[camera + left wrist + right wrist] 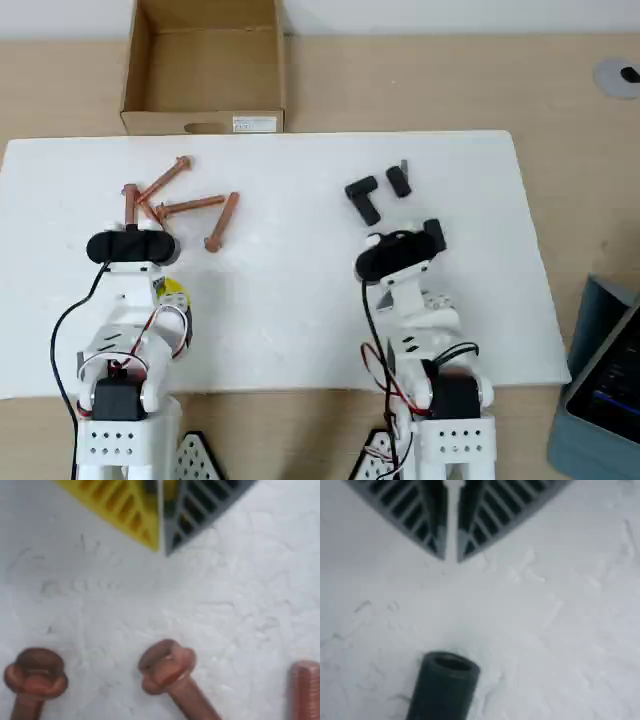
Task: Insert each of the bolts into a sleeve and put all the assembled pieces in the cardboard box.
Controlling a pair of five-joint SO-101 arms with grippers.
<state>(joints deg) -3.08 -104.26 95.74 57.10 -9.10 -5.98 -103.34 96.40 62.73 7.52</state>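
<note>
Judging by the wrist views, each arm was found matched to its own kind of part. The left gripper (162, 547) was seen with its yellow and grey fingers pressed together and nothing held. Just beyond the tips a copper bolt (167, 669) lay on the white mat (240, 605), its flanged head turned toward the fingers and its shank running away from them, so the long axis was roughly in line with the reach. A second bolt head (35, 675) lay beside it, apart.

The right gripper (451, 555) was all but closed — only a thin slit was left between the fingers, and nothing was held. A black sleeve (445, 687) lay just ahead, open mouth toward the tips, axis likewise running away.

From above, the loose bolts (190, 205) were seen on the left arm's side and the sleeves (362, 190) on the right arm's. The cardboard box (200, 122) stood past the mat's far edge, nearer the left arm.

No bolt had yet been seated. It was judged that both sets of jaws would have to be opened first — and that each part could then be spanned crosswise.
</note>
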